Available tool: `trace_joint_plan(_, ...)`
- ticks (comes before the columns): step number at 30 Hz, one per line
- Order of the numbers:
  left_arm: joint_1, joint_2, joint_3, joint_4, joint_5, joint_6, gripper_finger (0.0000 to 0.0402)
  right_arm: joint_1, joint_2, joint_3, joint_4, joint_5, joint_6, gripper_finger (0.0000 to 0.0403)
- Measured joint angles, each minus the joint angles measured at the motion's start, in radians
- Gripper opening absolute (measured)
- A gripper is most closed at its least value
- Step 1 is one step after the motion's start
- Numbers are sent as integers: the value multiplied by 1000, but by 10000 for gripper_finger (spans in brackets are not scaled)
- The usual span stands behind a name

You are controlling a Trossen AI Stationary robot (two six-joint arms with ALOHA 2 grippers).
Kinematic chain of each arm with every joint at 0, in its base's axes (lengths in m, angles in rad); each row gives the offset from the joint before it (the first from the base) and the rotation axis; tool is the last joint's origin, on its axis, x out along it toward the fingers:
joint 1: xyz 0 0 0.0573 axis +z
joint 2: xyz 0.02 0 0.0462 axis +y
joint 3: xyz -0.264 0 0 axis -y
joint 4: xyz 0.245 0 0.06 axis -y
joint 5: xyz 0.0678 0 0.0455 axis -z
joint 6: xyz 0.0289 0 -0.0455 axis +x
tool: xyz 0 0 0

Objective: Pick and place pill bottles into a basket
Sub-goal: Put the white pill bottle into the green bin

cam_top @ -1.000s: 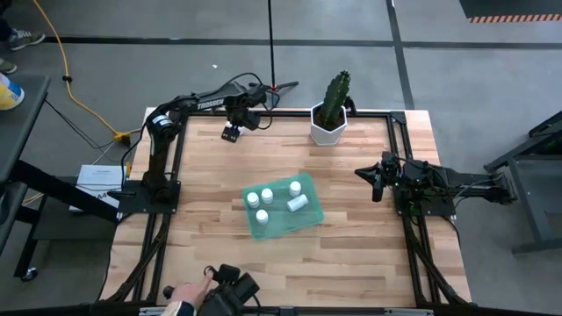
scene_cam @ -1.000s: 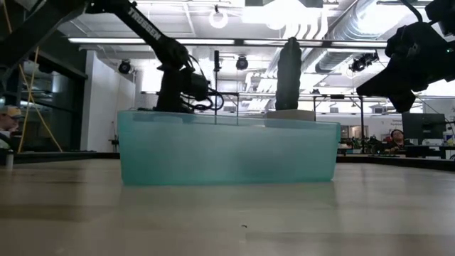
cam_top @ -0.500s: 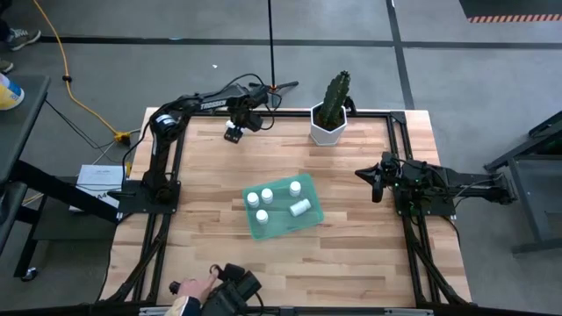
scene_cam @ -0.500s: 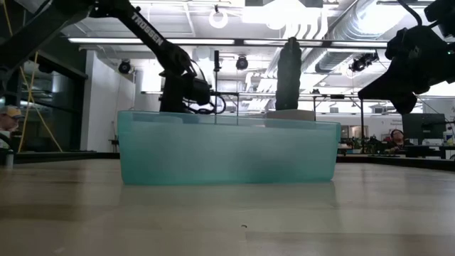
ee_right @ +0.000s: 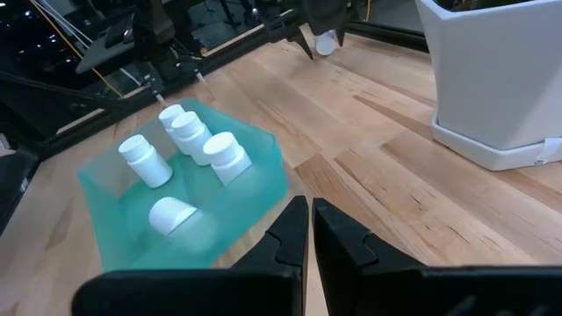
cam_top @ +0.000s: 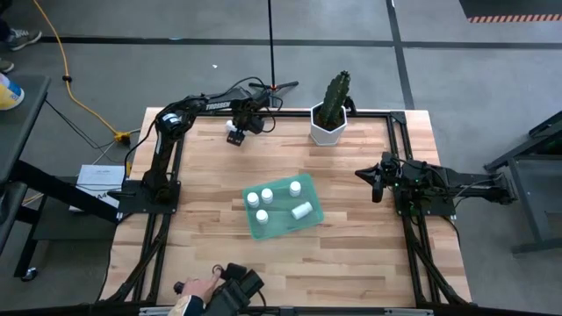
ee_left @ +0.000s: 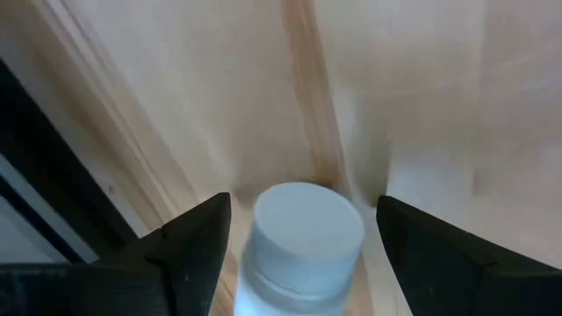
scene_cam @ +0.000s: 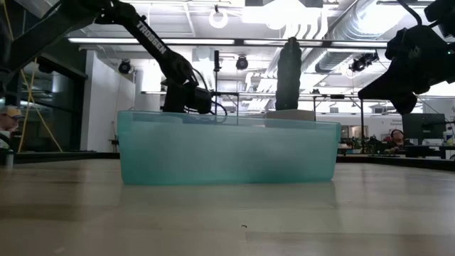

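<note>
The teal-green basket (cam_top: 281, 209) lies at the table's middle with several white pill bottles (ee_right: 224, 154) in it, one of them on its side (ee_right: 171, 215). My left gripper (cam_top: 235, 132) is at the far left of the table, open around another white pill bottle (ee_left: 303, 237), which also shows in the right wrist view (ee_right: 326, 41). My right gripper (ee_right: 310, 230) is shut and empty at the table's right side (cam_top: 376, 184), above the wood. My left gripper has the pill bottle between the two fingers (ee_left: 189, 254), one on each side. The fingers point down and lie along the bottle. The white cap (ee_left: 306, 224) shows between the fingertips.
A white hexagonal pot with a cactus (cam_top: 331, 121) stands at the far edge, right of my left gripper. Black frame rails (cam_top: 290, 112) run along the table's edges. A person's hand (cam_top: 189, 290) holds a dark device at the near edge.
My left gripper has gone a little toward the table's right edge and now has the pill bottle between its open fingers. The person's hand at the near edge has shifted slightly.
</note>
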Motion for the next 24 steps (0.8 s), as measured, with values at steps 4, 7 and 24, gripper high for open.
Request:
trace_joint_plan(4,0,0,0,30,8,0,318,0,0,0,0,0,0,12)
trace_joint_plan(7,0,0,0,33,33,6,304,0,0,0,0,0,2,12)
trace_joint_plan(24,0,0,0,32,45,-17,240,0,0,0,0,0,2,12)
